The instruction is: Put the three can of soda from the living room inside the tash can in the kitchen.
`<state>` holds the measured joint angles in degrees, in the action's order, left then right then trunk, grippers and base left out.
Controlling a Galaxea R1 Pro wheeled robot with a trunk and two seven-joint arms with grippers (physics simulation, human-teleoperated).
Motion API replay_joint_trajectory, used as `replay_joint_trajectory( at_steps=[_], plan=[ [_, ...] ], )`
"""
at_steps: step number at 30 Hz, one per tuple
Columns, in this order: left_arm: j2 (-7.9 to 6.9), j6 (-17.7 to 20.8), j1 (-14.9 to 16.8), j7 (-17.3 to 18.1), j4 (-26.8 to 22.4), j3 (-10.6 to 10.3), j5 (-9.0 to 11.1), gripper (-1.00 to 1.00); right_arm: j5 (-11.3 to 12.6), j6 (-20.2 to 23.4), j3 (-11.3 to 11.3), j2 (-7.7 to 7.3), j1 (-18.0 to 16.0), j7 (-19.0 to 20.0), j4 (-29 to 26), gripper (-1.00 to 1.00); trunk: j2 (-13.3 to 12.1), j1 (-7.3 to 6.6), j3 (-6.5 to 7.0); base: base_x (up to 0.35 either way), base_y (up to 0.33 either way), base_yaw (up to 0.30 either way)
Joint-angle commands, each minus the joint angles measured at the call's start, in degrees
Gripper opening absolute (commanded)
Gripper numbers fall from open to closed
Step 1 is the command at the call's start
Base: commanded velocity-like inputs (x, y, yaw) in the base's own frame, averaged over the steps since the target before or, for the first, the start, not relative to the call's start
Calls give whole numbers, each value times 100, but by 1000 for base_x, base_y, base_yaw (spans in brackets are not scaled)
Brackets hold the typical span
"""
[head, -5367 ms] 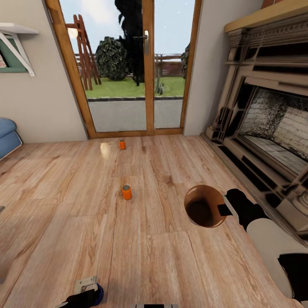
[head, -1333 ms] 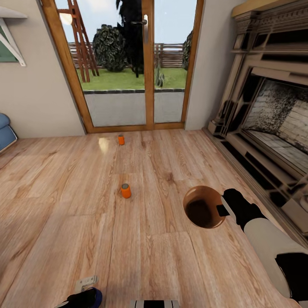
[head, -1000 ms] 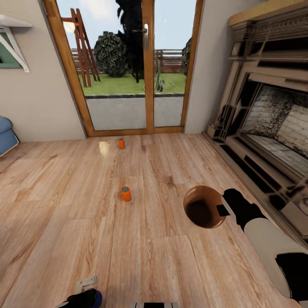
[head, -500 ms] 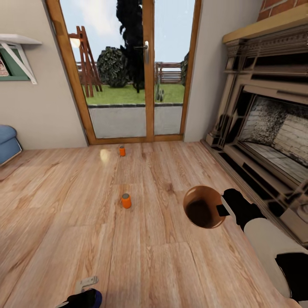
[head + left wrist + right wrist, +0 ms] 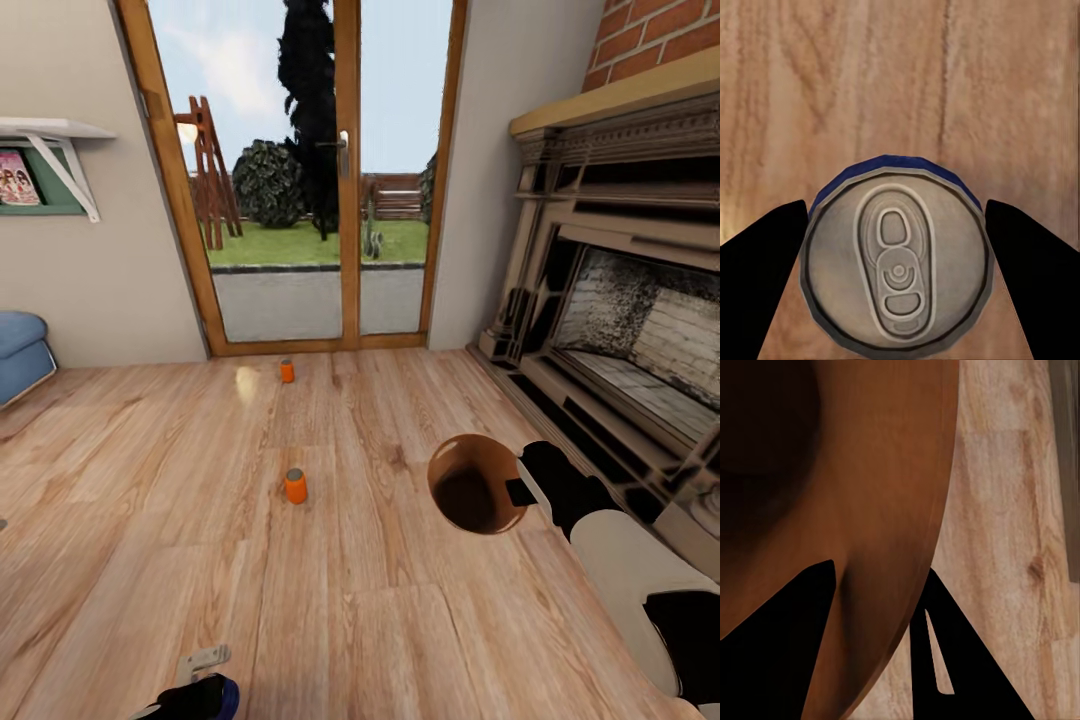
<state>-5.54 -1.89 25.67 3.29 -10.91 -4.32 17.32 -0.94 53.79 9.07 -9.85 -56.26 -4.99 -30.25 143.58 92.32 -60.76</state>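
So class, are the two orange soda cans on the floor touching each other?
Apart. The head view shows the near orange can and the far orange can by the glass doors, with bare floor planks between them.

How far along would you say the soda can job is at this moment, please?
Nothing is binned yet. In hand: the left gripper is shut on the blue can, and the right gripper holds the bin by its wall. Left: two orange cans, the near one and the far one, stand on the floor.
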Motion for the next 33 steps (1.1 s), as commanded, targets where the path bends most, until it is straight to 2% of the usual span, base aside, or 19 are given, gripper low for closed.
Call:
replay_joint_trajectory(
  at_steps=[1,18,21,25,33],
  plan=[
    [0,-1,0,0,-1,-2,-1,-100,-9,0,0,0,-2,-3,-2,-100,-1,-3,23,0,0,0],
    [0,106,7,-6,-12,7,10,-100,-5,-58,0,135,214,-2,1,-100,-24,-46,400,0,0,0],
    [98,204,-92,93,-109,49,113,-100,8,-152,101,233,321,-92,150,-100,-24,-46,398,0,0,0],
    [227,334,-224,223,-234,49,254,-100,43,-283,101,364,469,-211,436,-100,-24,-46,398,0,0,0],
    [227,594,-487,480,-489,49,514,-100,17,-530,101,623,675,-361,917,-100,-24,-46,398,0,0,0]
  ],
)
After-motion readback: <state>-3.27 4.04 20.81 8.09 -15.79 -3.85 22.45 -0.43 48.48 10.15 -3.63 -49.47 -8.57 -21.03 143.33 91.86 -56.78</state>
